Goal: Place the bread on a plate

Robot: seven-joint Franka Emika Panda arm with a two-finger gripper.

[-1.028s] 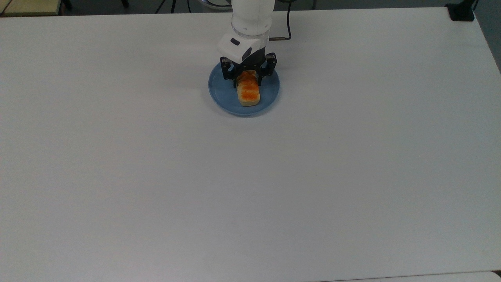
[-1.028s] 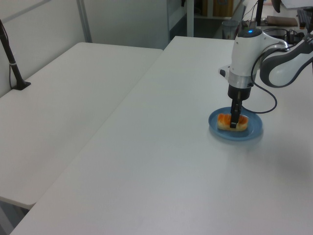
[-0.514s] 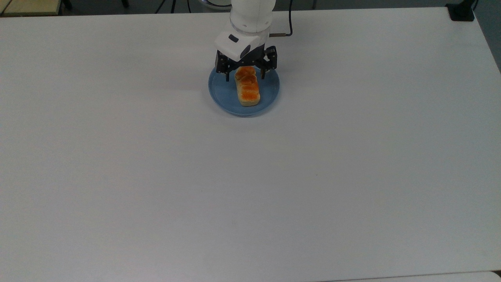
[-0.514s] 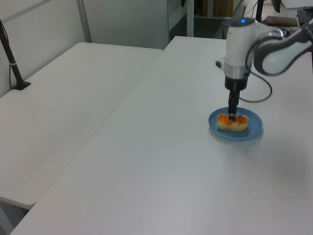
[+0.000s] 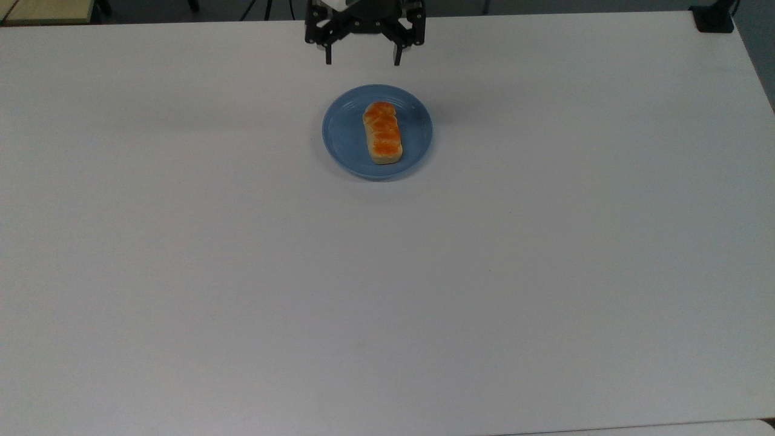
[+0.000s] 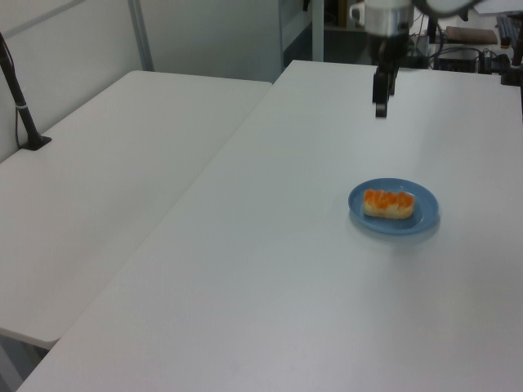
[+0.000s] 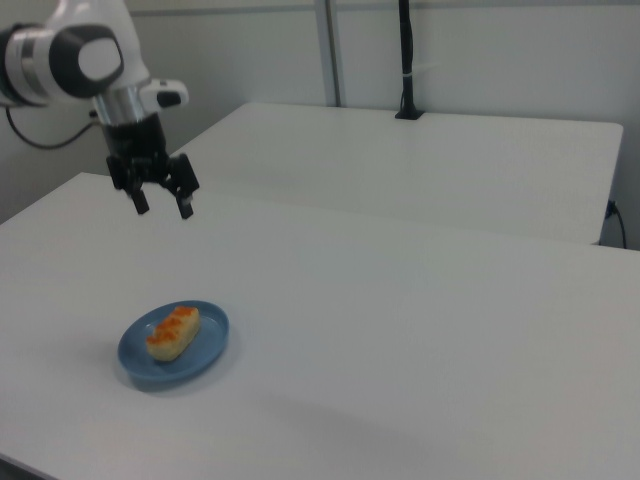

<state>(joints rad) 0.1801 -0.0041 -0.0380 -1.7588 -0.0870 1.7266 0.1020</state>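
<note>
**Bread lies on the blue plate, robot hand up and empty**

The small long loaf of bread with a shiny orange-brown top and pale sides [image 5: 382, 132] lies flat on the round light-blue plate with a low raised rim [image 5: 346, 134]. The bread is the one thing on the plate. It sits a bit toward the top view's right of the plate's middle, and all of it is inside the rim.

In the top view, the bread's long side runs up and down the frame, with one end toward the top of the frame and the other end toward the bottom. The bumpy orange side faces up. In the left view, the bread [image 6: 389, 203] runs from side to side across the plate [image 6: 393, 226]. In the right view, the bread [image 7: 174, 332] slants on the plate [image 7: 206, 349], which sits in the lower left of the frame.

The black two-finger gripper on the white robot arm [image 5: 362, 59] is at the top edge of the top view, above the plate in the frame and well apart from it. In the right view, the gripper [image 7: 161, 208] hangs in the air in the upper left, high over the big white table [image 5: 387, 290]. Its jaws are spread wide and hold nothing.

I can see no words or labels on the bread or the plate.
</note>
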